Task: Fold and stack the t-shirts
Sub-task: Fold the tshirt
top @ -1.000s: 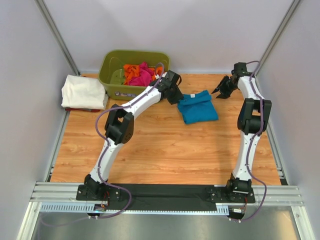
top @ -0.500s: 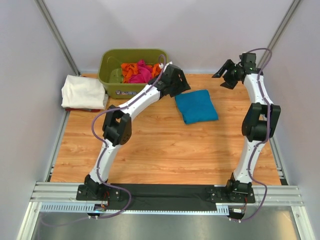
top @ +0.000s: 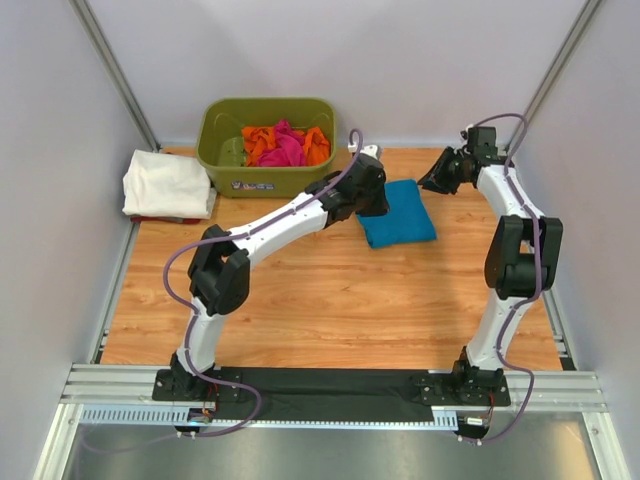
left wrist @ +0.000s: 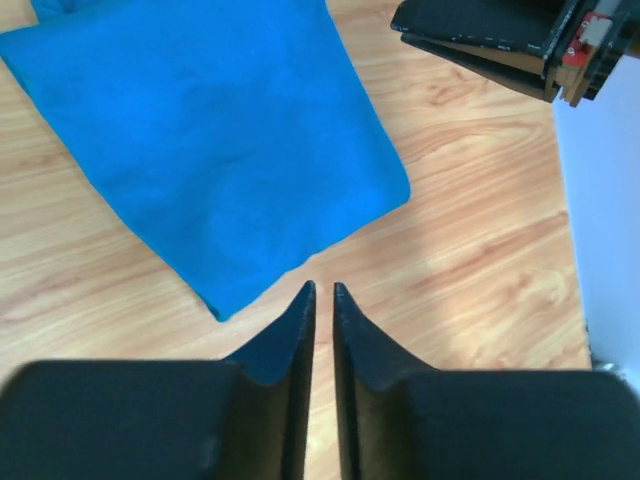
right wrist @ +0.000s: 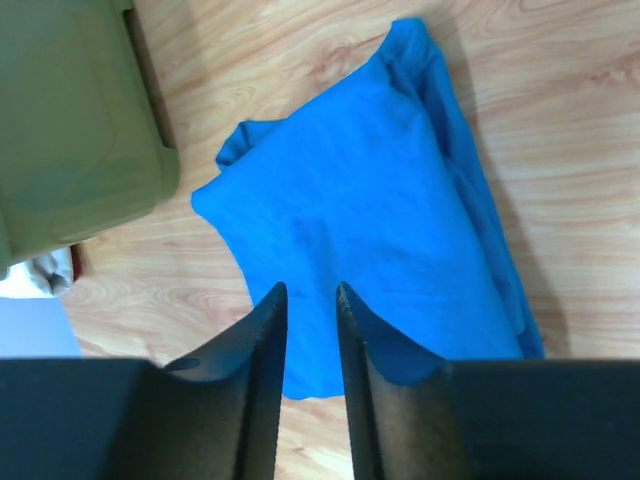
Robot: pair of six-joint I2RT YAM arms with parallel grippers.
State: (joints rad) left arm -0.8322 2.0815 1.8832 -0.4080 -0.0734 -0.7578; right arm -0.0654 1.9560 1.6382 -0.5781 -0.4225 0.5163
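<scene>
the folded teal-blue t-shirt (top: pixel 398 213) lies flat on the table (top: pixel 330 300), both the left gripper (left wrist: pixel 320 300) and right gripper (right wrist: pixel 308 300) narrowed and empty above it; a clean lift likely needs both near edges pinched together.

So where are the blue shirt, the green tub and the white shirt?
blue shirt (top: pixel 400 213): overhead view, middle of the folded cloth.
green tub (top: pixel 268 180): overhead view, its near outer wall.
white shirt (top: pixel 166 183): overhead view, top of the folded pile at the table's left edge.
</scene>
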